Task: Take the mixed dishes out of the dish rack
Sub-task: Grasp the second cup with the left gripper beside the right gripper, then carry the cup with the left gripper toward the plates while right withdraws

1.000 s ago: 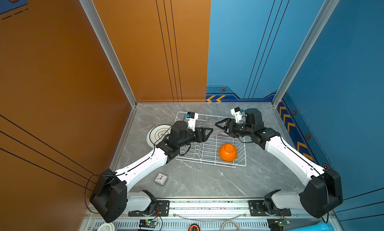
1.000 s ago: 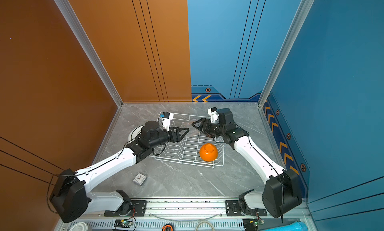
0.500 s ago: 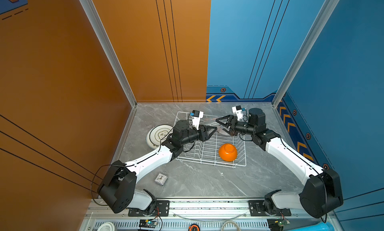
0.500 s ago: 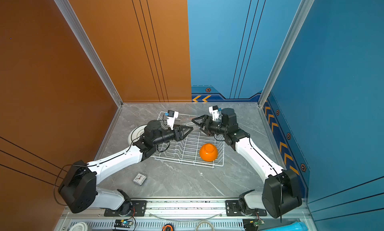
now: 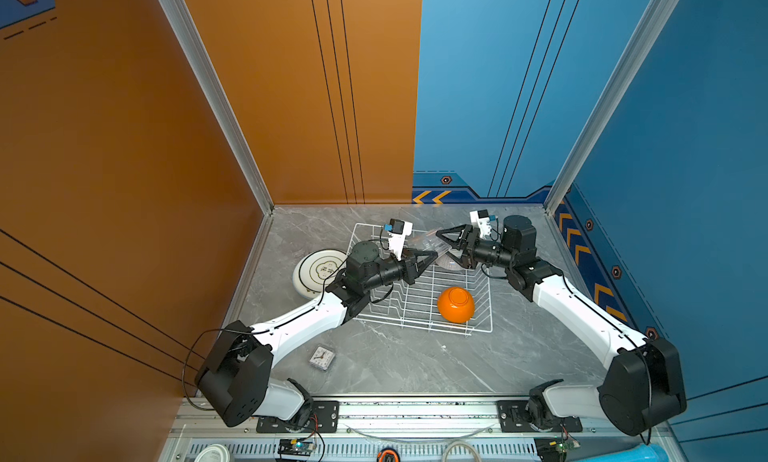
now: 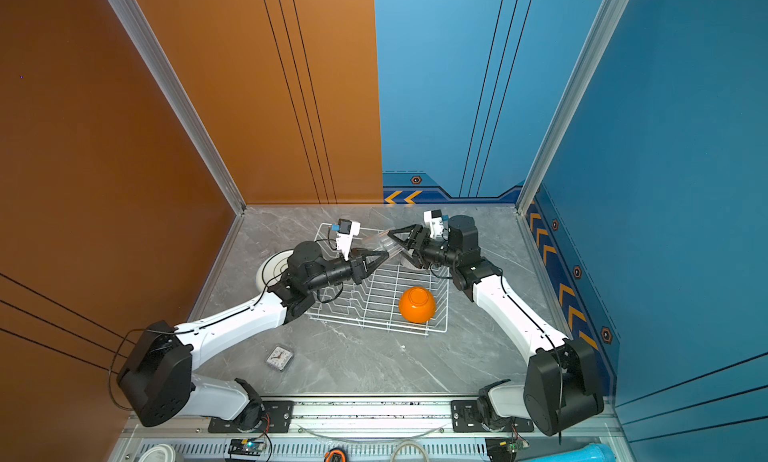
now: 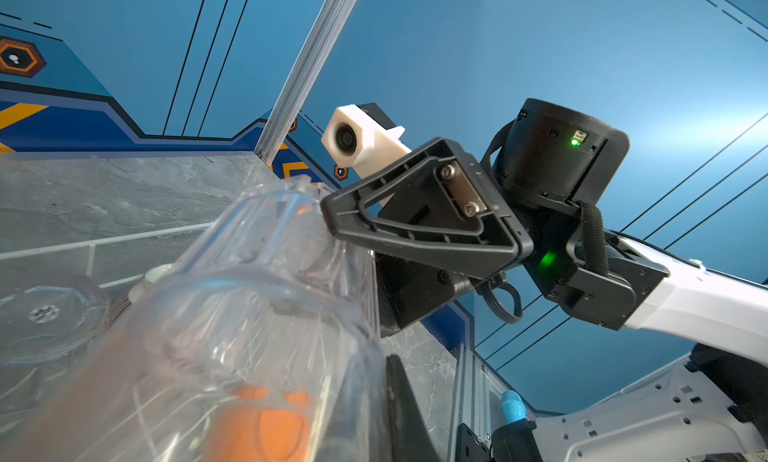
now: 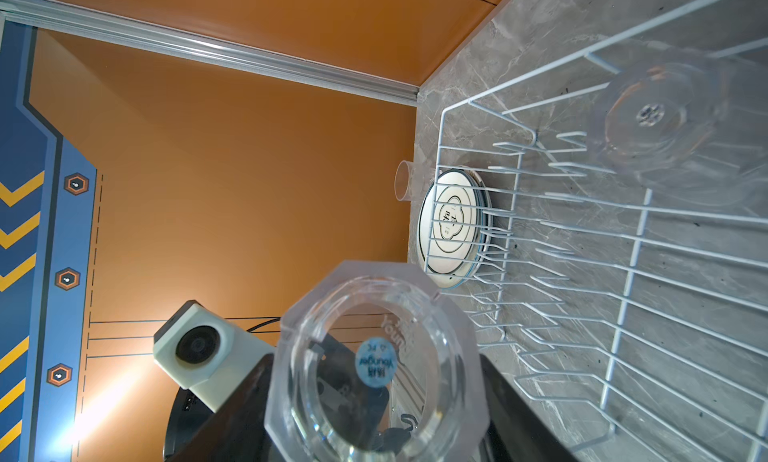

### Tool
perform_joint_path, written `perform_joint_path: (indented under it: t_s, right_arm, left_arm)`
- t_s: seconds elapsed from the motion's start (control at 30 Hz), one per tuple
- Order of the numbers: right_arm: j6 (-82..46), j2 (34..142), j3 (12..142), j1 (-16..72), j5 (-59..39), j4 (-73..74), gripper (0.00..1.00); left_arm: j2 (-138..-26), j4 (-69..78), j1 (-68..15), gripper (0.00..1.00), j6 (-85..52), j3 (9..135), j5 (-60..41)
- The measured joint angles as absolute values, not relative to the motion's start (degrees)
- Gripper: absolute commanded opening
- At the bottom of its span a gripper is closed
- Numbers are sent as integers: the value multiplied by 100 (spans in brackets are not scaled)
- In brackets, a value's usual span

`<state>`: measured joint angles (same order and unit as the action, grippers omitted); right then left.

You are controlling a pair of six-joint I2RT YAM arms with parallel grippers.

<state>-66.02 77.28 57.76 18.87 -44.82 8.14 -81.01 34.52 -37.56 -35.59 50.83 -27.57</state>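
A clear glass tumbler (image 5: 428,241) (image 6: 380,244) hangs on its side above the back of the white wire dish rack (image 5: 415,327) (image 6: 374,325), between both grippers. My left gripper (image 5: 434,254) (image 6: 386,254) is shut on its rim wall; in the left wrist view one finger (image 7: 401,410) lies against the tumbler (image 7: 257,314). My right gripper (image 5: 442,241) (image 6: 397,243) has a finger against each side of the tumbler's base (image 8: 374,306). An orange bowl (image 5: 456,304) (image 6: 417,304) sits upside down in the rack's front right. A second tumbler (image 8: 656,119) (image 7: 45,314) stands inverted in the rack.
A white patterned plate (image 5: 318,271) (image 6: 272,271) (image 8: 453,227) lies on the grey table left of the rack. A small square clock (image 5: 323,357) (image 6: 279,358) lies near the front. The orange wall stands close on the left, the blue walls behind and right.
My left gripper reached right to the tumbler held by the right gripper and closed on its rim. The right gripper rose a little with the tumbler.
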Motion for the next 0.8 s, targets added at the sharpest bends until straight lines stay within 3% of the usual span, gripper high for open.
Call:
perform_joint_path:
  t_s: [0.1, 0.3, 0.5, 0.8]
  right_arm:
    - [-6418, 7728, 5723, 1951, -4491, 766, 86]
    - [-6272, 7728, 5701, 1984, -4501, 652, 92]
    - [-5953, 7669, 5701, 1964, -4407, 480, 93]
    - [-4915, 7203, 5701, 1852, -3514, -727, 93]
  left_arm:
    - [-8101, 3406, -3752, 0, -3570, 5094, -2602]
    - [-8101, 2842, -3734, 0, -3538, 5146, -2091]
    - [-8088, 1900, -3625, 0, -3441, 5164, -1573]
    - [-7631, -154, -2952, 0, -3061, 5996, -379]
